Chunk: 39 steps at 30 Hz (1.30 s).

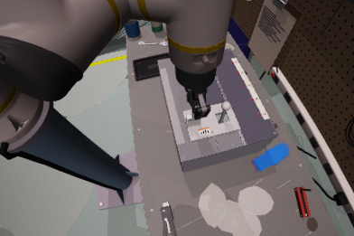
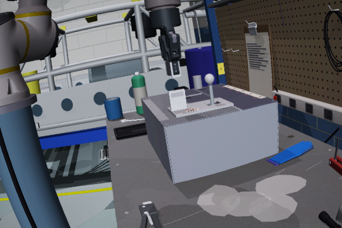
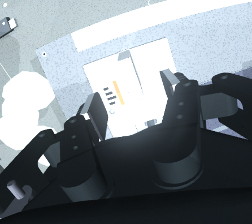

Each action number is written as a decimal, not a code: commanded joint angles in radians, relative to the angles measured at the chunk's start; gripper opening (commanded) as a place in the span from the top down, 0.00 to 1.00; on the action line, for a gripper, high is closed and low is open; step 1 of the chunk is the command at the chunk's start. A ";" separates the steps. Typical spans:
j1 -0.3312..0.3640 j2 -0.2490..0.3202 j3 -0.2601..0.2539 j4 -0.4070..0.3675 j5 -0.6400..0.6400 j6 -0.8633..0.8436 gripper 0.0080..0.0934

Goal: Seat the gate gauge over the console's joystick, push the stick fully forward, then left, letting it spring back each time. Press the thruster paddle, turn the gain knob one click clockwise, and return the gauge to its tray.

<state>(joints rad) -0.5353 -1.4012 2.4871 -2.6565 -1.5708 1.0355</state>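
Observation:
The gate gauge is not clearly visible to me; the dark tray lies on the bench to the left of the console, by its far end. The grey console stands mid-bench with a white panel on top. The joystick with its white ball stands upright in the panel's slot. The white upright thruster paddle stands left of the stick, and a grey knob stands behind. My gripper hangs above the paddle, open and empty.
The console's front edge drops to the bench. A blue glove lies to its right, near a red tool. A blue cup and green bottle stand behind. A pegboard wall runs along the right.

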 commanded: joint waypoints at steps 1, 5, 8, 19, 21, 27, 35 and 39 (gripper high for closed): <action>0.000 0.000 -0.001 0.000 0.000 0.000 0.46; 0.000 0.000 -0.001 0.000 0.000 0.000 0.46; 0.000 0.000 -0.001 0.000 0.000 0.000 0.46; 0.000 -0.156 -0.045 0.196 0.000 0.000 0.46; 0.000 -0.181 -0.054 0.232 0.000 0.000 0.46; 0.004 -0.185 -0.066 0.252 0.000 0.004 0.46; 0.079 -0.050 -0.215 0.264 0.000 0.079 0.46; 0.079 -0.046 -0.211 0.258 0.000 0.079 0.46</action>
<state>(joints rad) -0.4554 -1.4463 2.2733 -2.3978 -1.5709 1.1145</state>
